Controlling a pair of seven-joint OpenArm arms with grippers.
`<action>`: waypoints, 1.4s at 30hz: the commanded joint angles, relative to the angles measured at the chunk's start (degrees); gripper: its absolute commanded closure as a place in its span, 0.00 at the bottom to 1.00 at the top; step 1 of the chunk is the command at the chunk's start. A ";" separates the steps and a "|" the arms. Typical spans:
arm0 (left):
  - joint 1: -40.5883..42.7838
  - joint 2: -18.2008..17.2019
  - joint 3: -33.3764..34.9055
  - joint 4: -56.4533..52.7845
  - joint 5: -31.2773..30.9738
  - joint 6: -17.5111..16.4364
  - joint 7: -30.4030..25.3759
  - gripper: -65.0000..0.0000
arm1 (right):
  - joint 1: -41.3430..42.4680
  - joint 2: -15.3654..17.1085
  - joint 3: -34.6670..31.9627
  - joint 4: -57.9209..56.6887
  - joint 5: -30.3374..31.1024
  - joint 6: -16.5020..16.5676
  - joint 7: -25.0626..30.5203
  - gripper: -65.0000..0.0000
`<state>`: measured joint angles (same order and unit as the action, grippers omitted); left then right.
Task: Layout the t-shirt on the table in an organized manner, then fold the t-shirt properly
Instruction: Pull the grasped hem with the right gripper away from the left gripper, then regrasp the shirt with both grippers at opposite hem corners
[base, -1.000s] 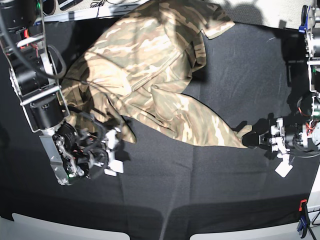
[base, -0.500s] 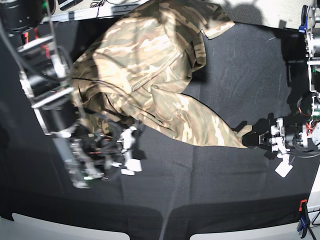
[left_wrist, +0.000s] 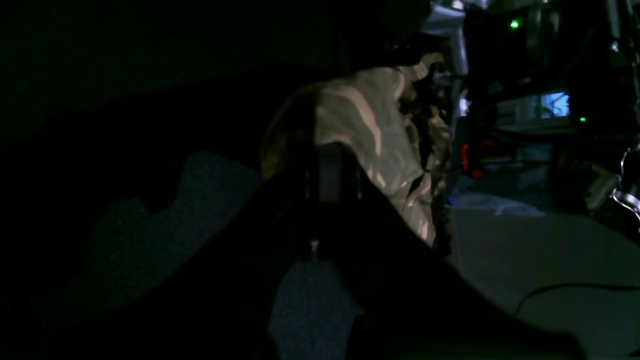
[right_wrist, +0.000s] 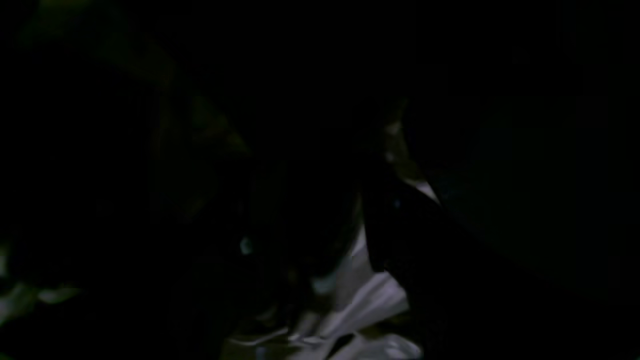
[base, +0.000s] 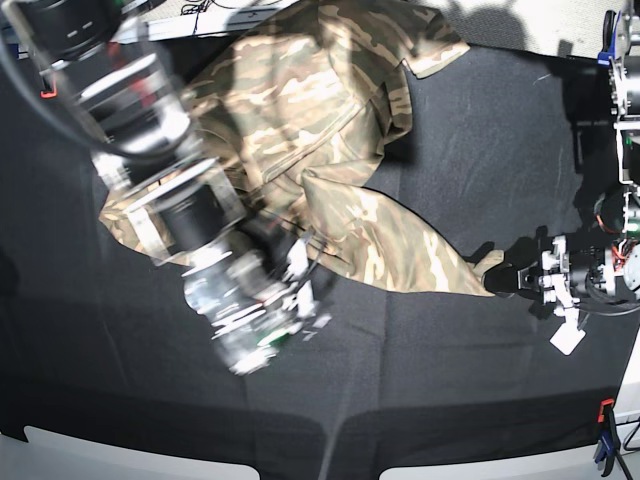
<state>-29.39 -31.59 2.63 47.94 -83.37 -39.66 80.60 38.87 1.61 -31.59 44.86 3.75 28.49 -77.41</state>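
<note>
1. The t-shirt lies crumpled on the table, towards the far left of the base view; its long axis runs diagonally, from the bunched upper part near the far edge down to a narrow tip pointing at the near right.
2. The left gripper sits at that tip with its jaws together, clamped on the t-shirt's corner; the left wrist view shows camouflage cloth bunched just ahead of it.
3. The right gripper is motion-blurred over the shirt's near left edge; its jaws are partly open; its wrist view is nearly black.
</note>
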 joint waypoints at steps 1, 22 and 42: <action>-1.75 -0.94 -0.37 0.76 -1.63 -0.34 -0.60 1.00 | 1.25 -0.37 0.28 0.76 -2.25 -0.39 -0.04 0.68; -1.75 -0.94 -0.37 0.76 -1.63 -0.34 -0.60 1.00 | 1.14 0.28 0.28 1.57 -11.30 -4.92 -0.13 0.99; -8.79 -5.35 -0.37 0.79 2.91 -0.34 -2.08 1.00 | 8.61 5.97 5.05 22.95 -12.44 -6.23 1.77 1.00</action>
<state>-36.23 -35.68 2.63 47.99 -79.24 -39.62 79.42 45.43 7.40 -26.79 67.00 -8.29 22.52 -75.85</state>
